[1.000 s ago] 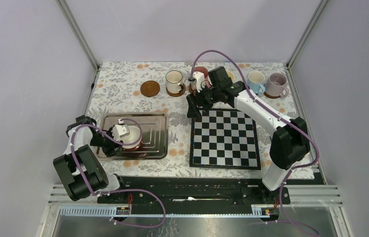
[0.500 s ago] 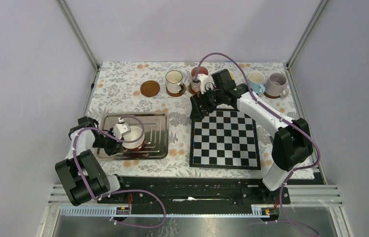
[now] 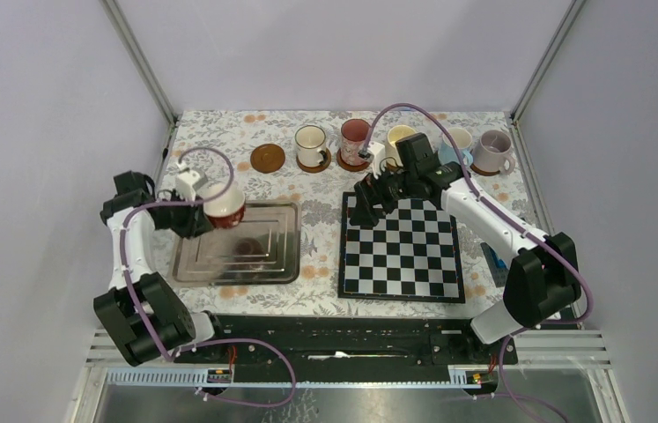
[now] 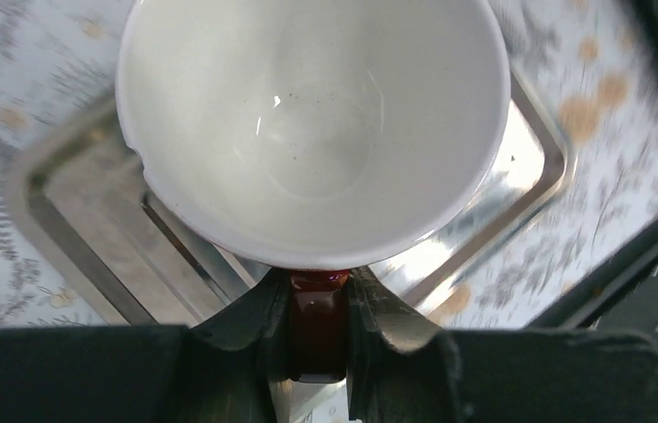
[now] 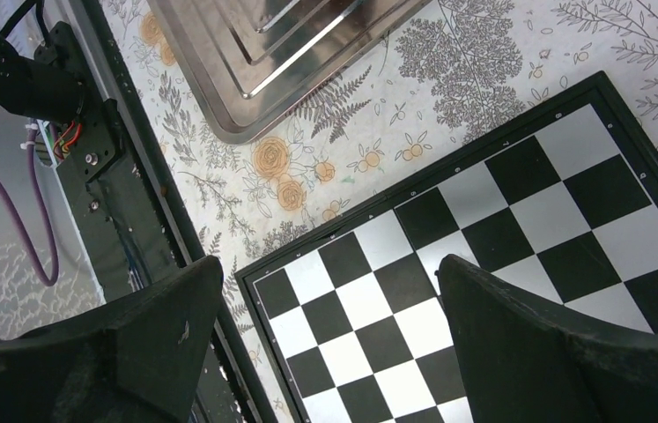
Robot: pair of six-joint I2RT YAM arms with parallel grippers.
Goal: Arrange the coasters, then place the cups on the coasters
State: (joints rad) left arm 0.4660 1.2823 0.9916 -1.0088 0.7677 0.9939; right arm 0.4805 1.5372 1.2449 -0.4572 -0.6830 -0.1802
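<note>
Change: the dark-red mug [image 3: 222, 204] has come up off the middle of the tray [image 3: 283, 264] and now hangs over its far left corner; the right gripper [image 5: 329, 278] has drawn back from the row of mugs to the chessboard [image 3: 404, 251].
Mug: white inside, level in the air, mouth up.
Left gripper [image 4: 318, 330]: pinched almost closed on the mug's handle [image 4: 317, 304], one finger on either side.
Right gripper: fingers spread wide with nothing between them, above the board's far left corner.
Bare coaster [image 3: 267, 158]: near the far edge, just left of the row.
Row: white mug [image 3: 311, 141], pink mug [image 3: 354, 139], yellow mug [image 3: 398, 137], blue mug [image 3: 457, 141] and lilac mug [image 3: 492, 148] along the far edge; brown discs show under the white, pink and lilac ones.
Writing: small marks along the chessboard's border in the right wrist view, too small to read.
Left wrist view only: the mug's clean bowl and the grip on its handle.
Top view only: a dark blur on the tray floor, perhaps a reflection; I cannot tell.
</note>
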